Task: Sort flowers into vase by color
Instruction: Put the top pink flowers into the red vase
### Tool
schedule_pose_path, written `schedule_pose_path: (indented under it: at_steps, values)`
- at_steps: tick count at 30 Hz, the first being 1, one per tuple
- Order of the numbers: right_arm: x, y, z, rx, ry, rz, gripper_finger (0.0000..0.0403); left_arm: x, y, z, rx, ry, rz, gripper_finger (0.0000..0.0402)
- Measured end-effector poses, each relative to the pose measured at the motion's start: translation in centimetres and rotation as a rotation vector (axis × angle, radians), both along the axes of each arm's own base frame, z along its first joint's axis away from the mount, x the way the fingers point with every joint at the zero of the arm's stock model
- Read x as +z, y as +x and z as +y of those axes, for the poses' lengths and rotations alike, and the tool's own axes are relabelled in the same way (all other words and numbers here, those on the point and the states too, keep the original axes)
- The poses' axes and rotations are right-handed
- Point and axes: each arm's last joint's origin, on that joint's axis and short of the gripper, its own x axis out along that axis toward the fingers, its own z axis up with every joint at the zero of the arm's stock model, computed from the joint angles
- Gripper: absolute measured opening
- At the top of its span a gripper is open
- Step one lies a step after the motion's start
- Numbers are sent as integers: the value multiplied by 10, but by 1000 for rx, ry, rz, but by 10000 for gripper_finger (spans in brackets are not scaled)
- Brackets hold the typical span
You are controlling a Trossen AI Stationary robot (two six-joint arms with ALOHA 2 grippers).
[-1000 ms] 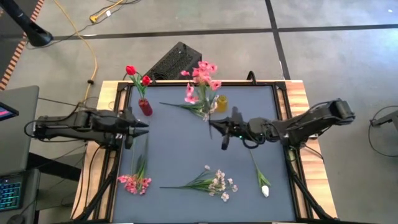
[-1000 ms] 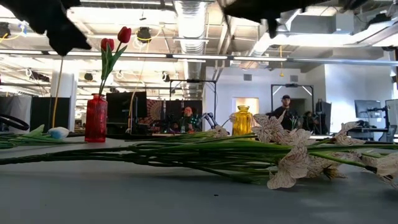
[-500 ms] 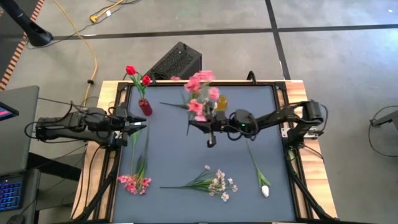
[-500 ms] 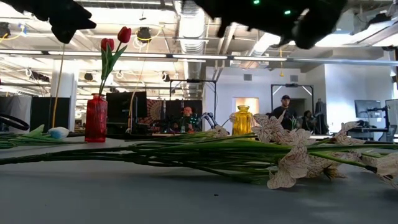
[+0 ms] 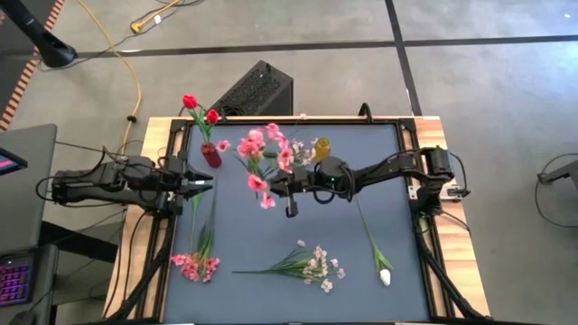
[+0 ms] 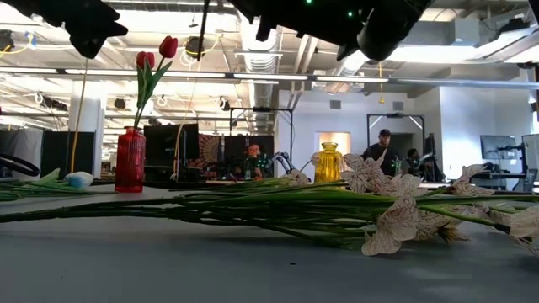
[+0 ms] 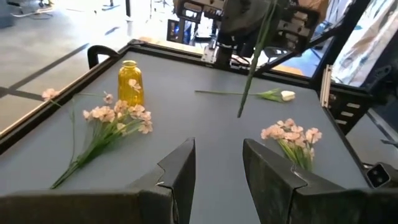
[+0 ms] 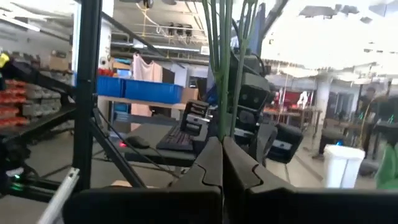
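My right gripper (image 5: 291, 191) is over the middle of the table, shut on a pink blossom spray whose blossoms (image 5: 257, 155) fan out above it. My left gripper (image 5: 204, 181) waits open at the left edge, beside the red vase (image 5: 210, 155), which holds two red tulips (image 5: 190, 101). The yellow vase (image 5: 321, 149) stands at the far side with a pale spray (image 7: 118, 115) lying next to it. Flat on the table lie another pink spray (image 5: 194, 264), a pale spray (image 5: 316, 266) and a white tulip (image 5: 385, 275). My right gripper pinches the pink spray's green stems (image 8: 222, 118) between its two fingers (image 8: 208, 165), reaching about level from the table's right and lying across the stems. The spray is lifted clear and roughly upright, blossoms above the fingers. Its lower stem end (image 7: 239, 114) hangs free over the table.
The black table frame (image 5: 411, 194) runs round the grey mat. There is open mat (image 5: 244, 226) between the held spray and the flowers at the near edge. A black box (image 5: 257, 88) sits beyond the far edge. People stand in the room behind the table (image 6: 385, 145).
My right gripper has travelled toward the table's left, from near the yellow vase to the table's middle, carrying the pink spray. The blossoms have swung with it, from beside the yellow vase toward the red vase, and the spray has turned in the air.
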Motion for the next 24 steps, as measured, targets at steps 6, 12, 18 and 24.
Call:
schedule_pose_path:
  at_steps: [6, 12, 18, 24]
  values:
    - [-1, 0, 0, 0, -66, -5, 20, 3, 1, 0, -2, 12, -28, 122]
    - [1, 2, -1, 2, -93, -14, 20, 4, 1, 0, -2, 46, -40, 122]
    - [-5, 26, -5, 17, -154, -34, 20, 4, 1, 0, 1, 60, -39, 122]
    - [-16, 60, -18, 44, -178, -48, 20, 4, 1, 1, 5, 86, -32, 122]
